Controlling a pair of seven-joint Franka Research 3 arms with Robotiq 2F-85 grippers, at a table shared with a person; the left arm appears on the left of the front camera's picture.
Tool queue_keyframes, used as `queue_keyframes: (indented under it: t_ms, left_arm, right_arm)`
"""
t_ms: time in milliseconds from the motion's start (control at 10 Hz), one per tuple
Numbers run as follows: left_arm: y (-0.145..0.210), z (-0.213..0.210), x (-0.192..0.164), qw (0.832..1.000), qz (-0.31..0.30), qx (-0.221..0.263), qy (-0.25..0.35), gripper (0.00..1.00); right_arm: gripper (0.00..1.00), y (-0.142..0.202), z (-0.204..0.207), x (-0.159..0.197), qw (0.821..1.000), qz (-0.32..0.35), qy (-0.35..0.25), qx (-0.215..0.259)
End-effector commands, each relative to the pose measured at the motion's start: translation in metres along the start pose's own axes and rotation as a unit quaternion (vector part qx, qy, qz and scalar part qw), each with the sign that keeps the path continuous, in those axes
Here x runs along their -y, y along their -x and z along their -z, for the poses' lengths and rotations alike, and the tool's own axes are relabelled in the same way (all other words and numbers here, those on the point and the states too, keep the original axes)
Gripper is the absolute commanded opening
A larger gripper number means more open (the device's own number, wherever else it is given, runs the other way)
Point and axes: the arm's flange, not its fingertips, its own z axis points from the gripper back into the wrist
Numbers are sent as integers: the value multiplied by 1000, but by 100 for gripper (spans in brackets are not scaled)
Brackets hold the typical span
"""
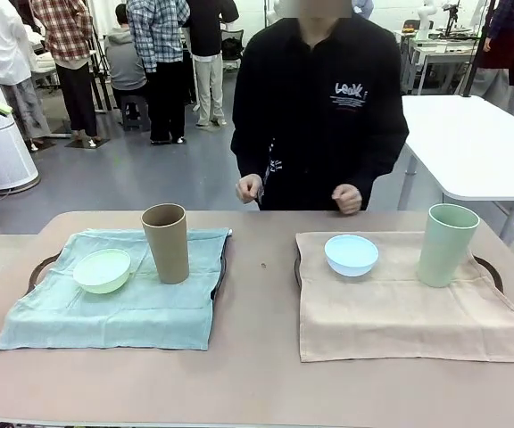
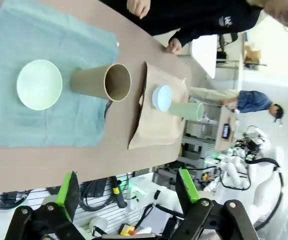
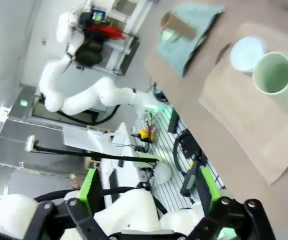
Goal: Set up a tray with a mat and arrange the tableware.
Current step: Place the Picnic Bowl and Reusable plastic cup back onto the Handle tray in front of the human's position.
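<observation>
1. My left gripper [image 2: 126, 192] and right gripper [image 3: 149, 192] both hung with jaws apart, holding nothing, off the table's [image 1: 257, 374] near edge.
2. I judged the arranging nearly finished: pale green bowl [image 1: 103, 270] and tan cup [image 1: 166, 242] stood on the blue mat [image 1: 105, 312] toward the left edge, blue bowl [image 1: 352, 254] and green cup [image 1: 447, 244] on the beige mat [image 1: 400, 316] toward the right.
3. Any next move would only need checking.
4. The person's hands [image 1: 250, 188] waited at the far edge, blocking nothing.

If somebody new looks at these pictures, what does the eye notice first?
Two matching sets on the table: at the robot's left a teal mat with a pale green bowl and a tan-brown cup; at the right a beige mat with a light blue bowl and a pale green cup. A person stands behind.
</observation>
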Motion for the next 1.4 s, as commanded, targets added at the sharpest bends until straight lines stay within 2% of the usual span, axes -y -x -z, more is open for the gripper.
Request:
queue_keyframes:
  t_ms: [0,100,200,300,400,500,600,700,800,900,1300]
  left_arm:
    - [2,-8,-10,1000,-9,3,18,100]
    - [-5,-15,-12,989,-10,-25,146,100]
    - [-11,-19,-24,973,-16,-29,229,100]
    - [-20,-25,-34,960,-29,-40,274,100]
    - [-30,-17,-38,949,-37,-78,302,100]
    - [-39,-13,-40,944,-53,-138,295,100]
    - [-46,-9,-40,943,-56,-177,275,100]
    - [-55,-4,-38,948,-45,-214,232,100]
    - [-57,2,-35,956,-10,-226,185,100]
    - [-35,6,-44,938,-58,-174,293,100]
    - [-35,6,-44,938,-58,-174,293,100]
  right_arm:
    - [100,8,-7,2,1000,-3,-21,18]
    - [100,6,-4,13,991,23,-99,90]
    - [100,8,-8,29,975,57,-119,181]
    - [100,8,-11,41,955,95,-120,253]
    - [100,6,-13,53,938,125,-102,308]
    - [100,7,-5,59,930,158,-121,308]
    - [100,9,1,60,927,171,-128,308]
    - [100,10,8,58,925,188,-150,294]
    - [100,10,12,53,938,179,-182,236]
    - [100,16,-11,76,930,176,-126,297]
    - [100,16,-11,76,930,176,-126,297]
